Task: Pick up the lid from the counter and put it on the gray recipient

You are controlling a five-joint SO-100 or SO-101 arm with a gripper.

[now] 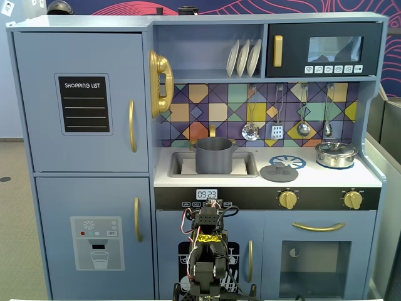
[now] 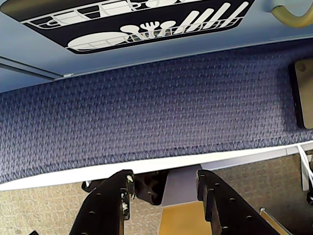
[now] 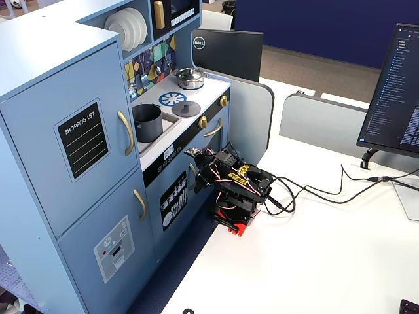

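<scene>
The dark gray lid (image 1: 279, 172) lies flat on the toy kitchen counter, knob up, right of the sink; it also shows in the other fixed view (image 3: 186, 108). The gray recipient (image 1: 213, 155) stands open in the sink, also seen in the side fixed view (image 3: 147, 122). The arm is folded low in front of the kitchen, just below the counter's edge. My gripper (image 2: 164, 177) is open and empty, pointing down past the white table edge at the blue carpet. In the side fixed view the gripper (image 3: 198, 178) hangs by the dishwasher door.
A shiny silver lidded pot (image 1: 336, 153) sits on the right burner. Utensils (image 1: 277, 130) hang on the backsplash above the counter. The dishwasher door (image 2: 137, 24) is close ahead of the wrist. Cables (image 3: 308, 191) and a monitor (image 3: 393, 85) are on the white table.
</scene>
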